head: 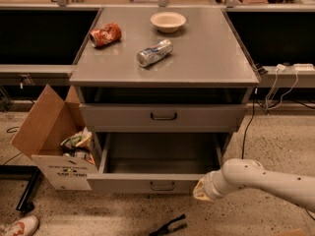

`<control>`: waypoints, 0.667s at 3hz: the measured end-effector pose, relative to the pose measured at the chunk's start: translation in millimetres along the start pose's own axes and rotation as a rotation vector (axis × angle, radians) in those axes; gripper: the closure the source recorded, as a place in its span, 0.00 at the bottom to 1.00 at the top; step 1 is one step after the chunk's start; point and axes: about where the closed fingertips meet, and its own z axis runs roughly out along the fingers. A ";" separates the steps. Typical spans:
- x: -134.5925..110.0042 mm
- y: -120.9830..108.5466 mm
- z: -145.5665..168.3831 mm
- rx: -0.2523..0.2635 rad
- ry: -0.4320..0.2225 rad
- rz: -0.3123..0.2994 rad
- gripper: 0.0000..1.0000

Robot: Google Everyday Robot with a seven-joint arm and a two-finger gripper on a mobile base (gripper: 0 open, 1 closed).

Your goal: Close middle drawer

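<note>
A grey metal bench (pixel 211 70) with drawers stands on a speckled stone floor (pixel 275 141), with dark recesses under long counters on either side of it. On the bench top lie a crushed red-orange drinks can (pixel 105 35) at the left rear, a dented silver can (pixel 154 52) near the middle and a shallow cream bowl (pixel 168 21) at the back. Below the top, the taller-fronted grey top drawer (pixel 123 117) sits slightly out. Under it, the wide, shallow grey metal middle drawer (pixel 128 183) is pulled far out of the bench. The white arm's claw (pixel 199 191) is at the right end of that drawer's front; whether it is released or clenched cannot be told. Left of the bench an open brown cardboard box (pixel 42 127) holds crumpled rubbish; the dark print on its white front is too small to read. In front of the bench a black hand tool (pixel 170 225) lies on the floor, and a white shoe (pixel 19 226) lies far to its left. White cables (pixel 280 90) hang to the right of the bench.
</note>
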 end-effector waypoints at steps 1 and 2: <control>0.0 0.0 0.0 0.000 0.000 0.000 0.15; 0.0 0.1 0.1 0.000 0.000 0.000 0.00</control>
